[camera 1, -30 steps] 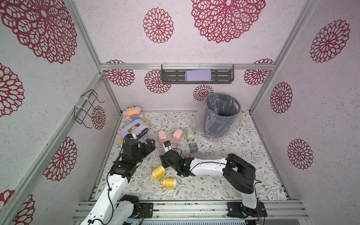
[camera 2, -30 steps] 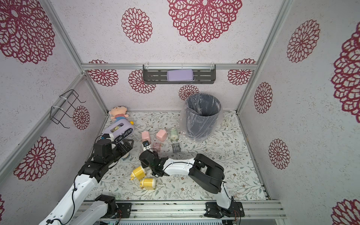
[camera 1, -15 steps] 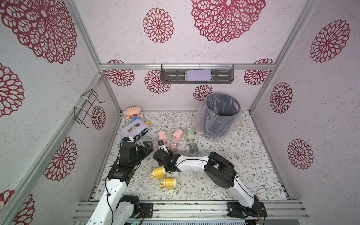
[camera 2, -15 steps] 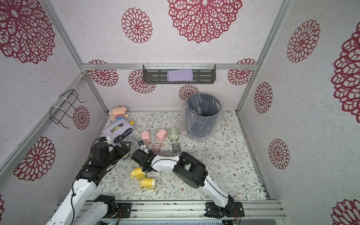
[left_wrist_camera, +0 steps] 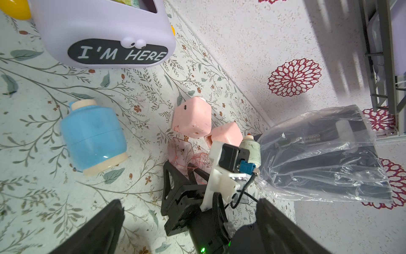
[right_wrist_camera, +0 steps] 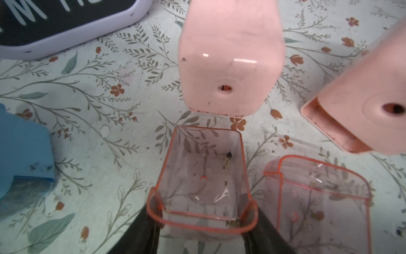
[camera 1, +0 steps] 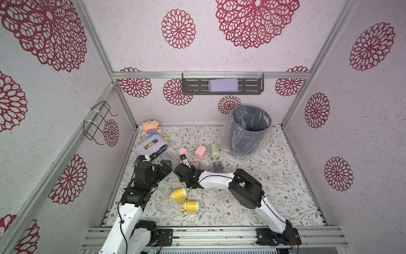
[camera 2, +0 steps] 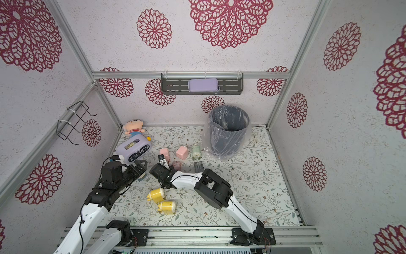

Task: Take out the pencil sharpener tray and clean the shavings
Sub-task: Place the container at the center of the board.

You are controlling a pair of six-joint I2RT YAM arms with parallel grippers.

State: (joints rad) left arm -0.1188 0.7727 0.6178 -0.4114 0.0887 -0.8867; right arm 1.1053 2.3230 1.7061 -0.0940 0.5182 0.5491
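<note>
My right gripper (right_wrist_camera: 202, 233) is shut on the near end of a clear pink pencil sharpener tray (right_wrist_camera: 202, 182) that holds a few dark shavings. The tray rests low over the mat, just in front of a pink sharpener (right_wrist_camera: 230, 61). A second clear tray (right_wrist_camera: 318, 198) lies beside it, near another pink sharpener (right_wrist_camera: 362, 99). In both top views the right gripper (camera 1: 186, 168) sits by the pink sharpeners (camera 1: 182, 152) (camera 2: 182, 152). My left gripper (camera 1: 164, 167) is open and empty, close to the right gripper's left side. The lined grey bin (camera 1: 248, 129) stands at the back.
A blue sharpener (left_wrist_camera: 94, 140) lies under the left gripper. Two yellow sharpeners (camera 1: 179, 194) (camera 1: 191, 206) lie near the front. A grey tray (camera 1: 218, 166) and a pale green sharpener (camera 1: 214, 151) lie in the middle, near the bin; the purple "I'M HERE" box (camera 1: 151, 148) and a doll (camera 1: 150, 128) crowd the back left.
The right arm has come down and a little toward the back, carrying the clear tray up to the pink sharpener. The left gripper has stayed open, almost where it was.
</note>
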